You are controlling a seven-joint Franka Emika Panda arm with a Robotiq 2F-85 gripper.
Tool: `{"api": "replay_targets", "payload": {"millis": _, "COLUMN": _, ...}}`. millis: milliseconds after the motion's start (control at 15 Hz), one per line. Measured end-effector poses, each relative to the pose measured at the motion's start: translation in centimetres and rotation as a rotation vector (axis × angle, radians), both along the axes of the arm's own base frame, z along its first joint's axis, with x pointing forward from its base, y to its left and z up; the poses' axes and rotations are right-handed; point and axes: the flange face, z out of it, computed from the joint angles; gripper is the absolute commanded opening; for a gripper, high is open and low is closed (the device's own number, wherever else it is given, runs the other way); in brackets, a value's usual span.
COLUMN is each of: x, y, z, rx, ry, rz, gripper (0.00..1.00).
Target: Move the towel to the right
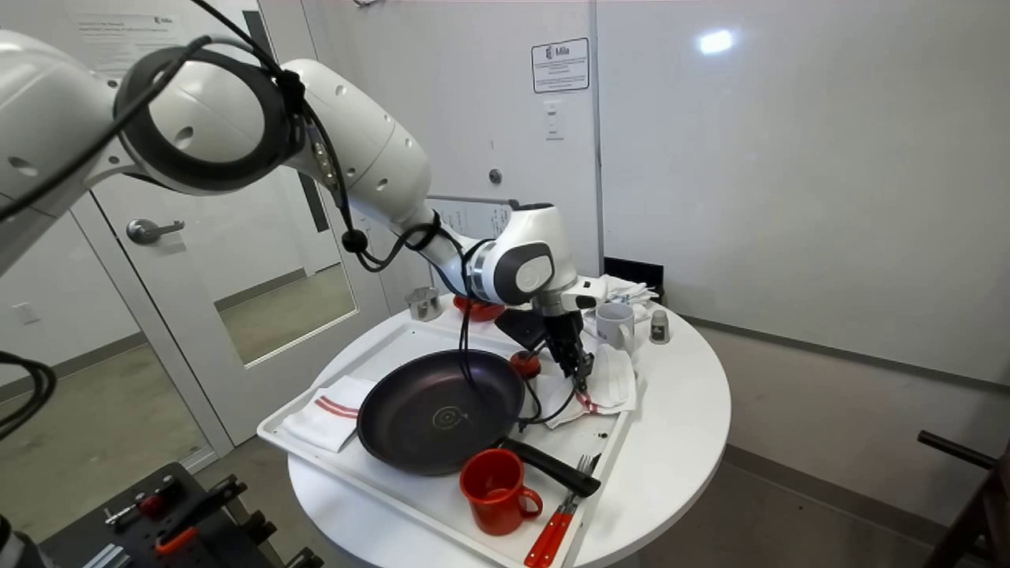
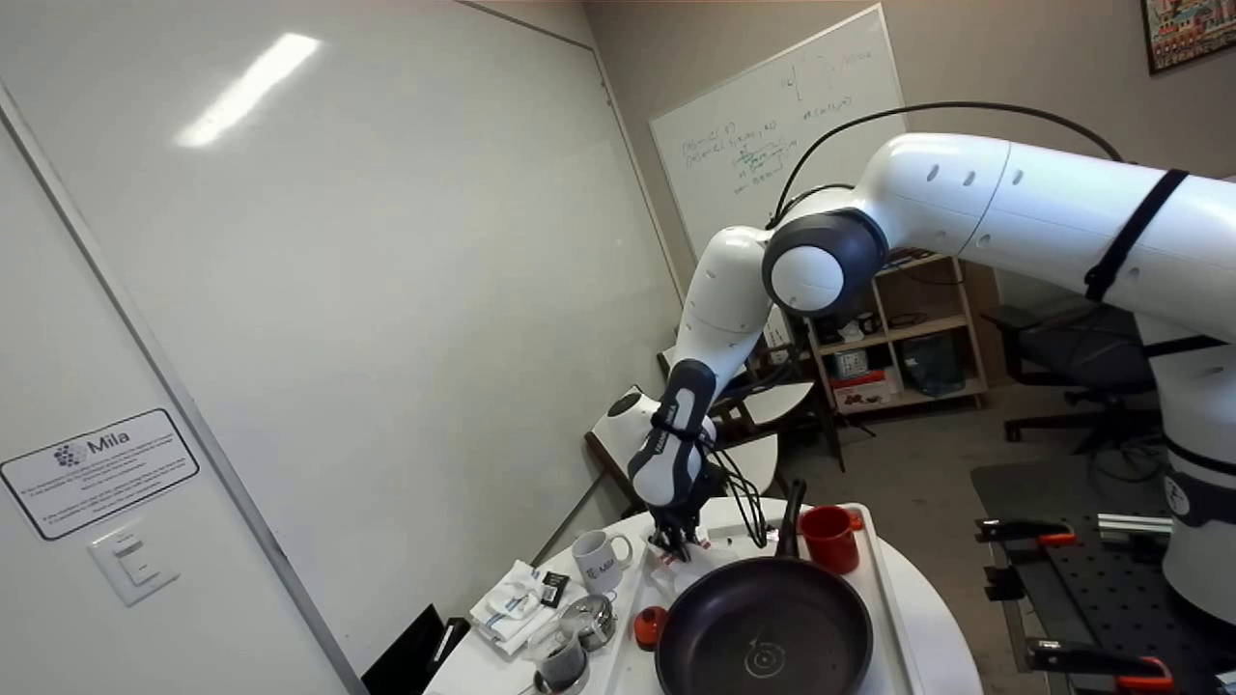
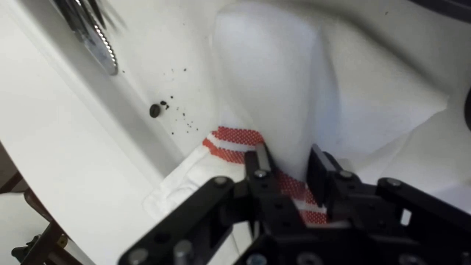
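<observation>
A black claw point(image 3: 287, 160) on a white robot arm point(image 1: 371, 146), pointing down, grips a bunched fold of white, red-striped towel point(image 3: 270, 70) at a round white desk point(image 1: 688, 442), its two fingers point(image 3: 318, 176) a narrow gap apart with the cloth filling the space between them. Measured in an exterior view from the center of a black frying pan point(image 1: 426, 418), the towel lies at three o'clock, in the tray point(image 1: 418, 502) that also carries the pan; in the wrist view, part of the fabric covers the tray's edge. Another striped cloth point(image 1: 335, 422), folded flat, rests at nine o'clock beside the pan. A red mug point(image 1: 491, 498) stands upright at five o'clock, near the pan's handle point(image 1: 550, 466), and red-handled cutlery point(image 1: 561, 532) lies at four. At two o'clock, outside the tray, a white mug point(image 1: 611, 322) stands near a small grey container point(image 1: 660, 328). In the wrist view, dark crumbs point(image 3: 155, 110) dot the tray toward ten o'clock from the claw.
</observation>
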Motion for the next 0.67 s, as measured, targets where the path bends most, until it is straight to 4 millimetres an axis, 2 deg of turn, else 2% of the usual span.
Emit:
{"api": "replay_targets", "payload": {"millis": 333, "x": 0.18, "y": -0.40, "z": 0.30, "rx": -0.005, "ry": 0.005, "rz": -0.004, "gripper": 0.98}}
{"api": "replay_targets", "payload": {"millis": 667, "x": 0.23, "y": -0.65, "z": 0.47, "rx": -0.014, "ry": 0.001, "rz": -0.004, "gripper": 1.00}}
